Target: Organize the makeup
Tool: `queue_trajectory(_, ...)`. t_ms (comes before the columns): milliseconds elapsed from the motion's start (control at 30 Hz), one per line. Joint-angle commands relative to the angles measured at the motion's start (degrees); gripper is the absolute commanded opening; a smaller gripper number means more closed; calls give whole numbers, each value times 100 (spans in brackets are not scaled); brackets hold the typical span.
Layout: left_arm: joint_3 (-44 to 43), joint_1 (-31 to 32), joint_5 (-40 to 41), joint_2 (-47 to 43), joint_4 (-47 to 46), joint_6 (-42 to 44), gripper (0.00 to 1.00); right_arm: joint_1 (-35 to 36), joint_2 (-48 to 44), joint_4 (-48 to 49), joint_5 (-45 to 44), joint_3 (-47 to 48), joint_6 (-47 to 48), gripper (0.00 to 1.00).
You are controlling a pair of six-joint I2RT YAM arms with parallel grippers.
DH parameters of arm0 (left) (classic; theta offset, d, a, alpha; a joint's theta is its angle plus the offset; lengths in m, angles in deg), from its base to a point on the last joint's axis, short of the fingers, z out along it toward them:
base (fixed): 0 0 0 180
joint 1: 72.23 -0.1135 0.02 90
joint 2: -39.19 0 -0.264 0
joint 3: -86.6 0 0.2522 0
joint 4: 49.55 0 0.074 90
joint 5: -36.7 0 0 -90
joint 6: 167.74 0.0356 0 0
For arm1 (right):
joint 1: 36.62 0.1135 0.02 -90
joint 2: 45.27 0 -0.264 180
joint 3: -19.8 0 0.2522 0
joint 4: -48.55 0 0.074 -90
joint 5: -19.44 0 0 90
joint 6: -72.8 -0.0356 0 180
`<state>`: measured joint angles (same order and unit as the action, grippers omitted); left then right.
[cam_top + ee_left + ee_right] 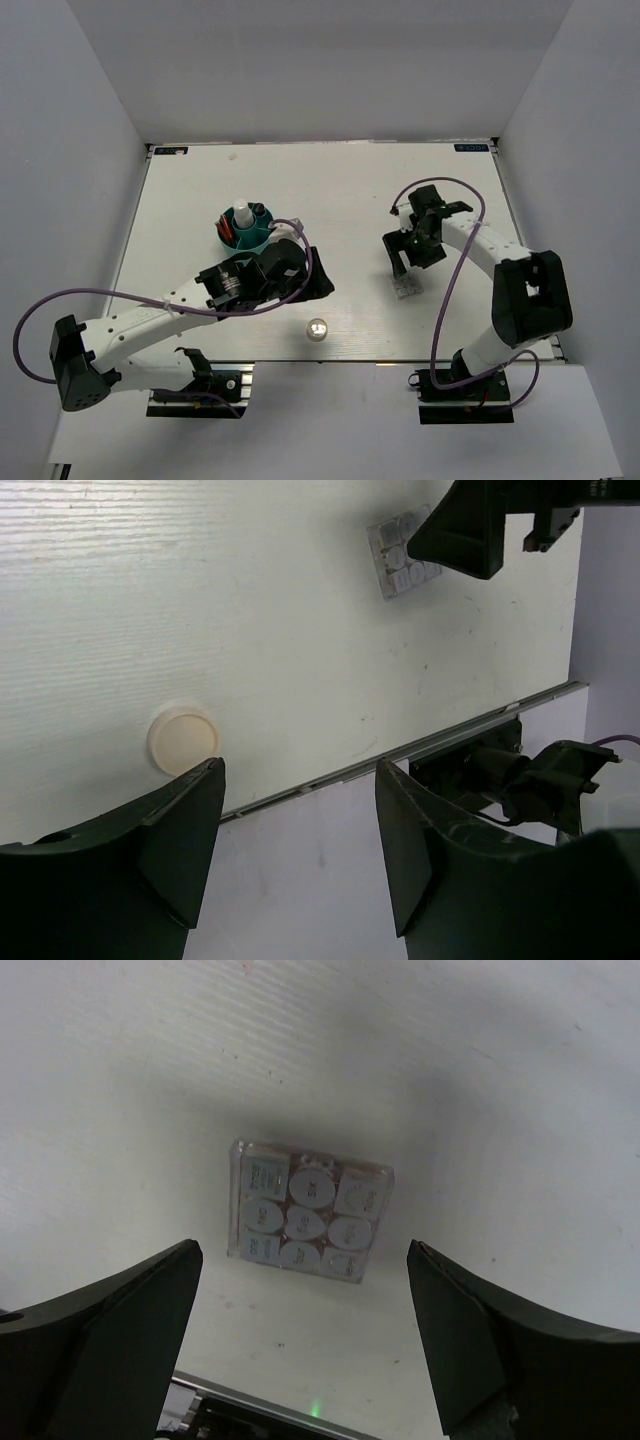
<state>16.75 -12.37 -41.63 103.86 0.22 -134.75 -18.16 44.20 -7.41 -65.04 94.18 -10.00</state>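
A square clear palette [407,288] with grey pans lies flat on the white table at the right. It fills the middle of the right wrist view [308,1212]. My right gripper [404,258] hovers open just above it, with the jaws [303,1252] spread wider than the palette and not touching it. A tiny round clear jar [317,328] sits near the front edge. My left gripper [312,278] is open and empty, just behind and above the jar [182,742]. The left wrist view also shows the palette [403,560]. A white bottle [242,216] and red and black pencils stand in the teal holder [250,230].
The teal holder stands just behind my left wrist. The table's front edge [400,750] runs close to the jar. White walls enclose the table at the left, back and right.
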Motion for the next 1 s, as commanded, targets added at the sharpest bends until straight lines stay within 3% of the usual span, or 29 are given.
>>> queue_trajectory(0,37,0,205,-279,178,-134,72,228,316,290,-314,169,-377,89)
queue_trajectory(400,354,0,433,-762,319,-328,72,852,914,-43,-1492,486,-676,89)
queue_trajectory(967,362,0,530,-912,433,-310,72,853,1204,-245,-1387,635,-1001,89)
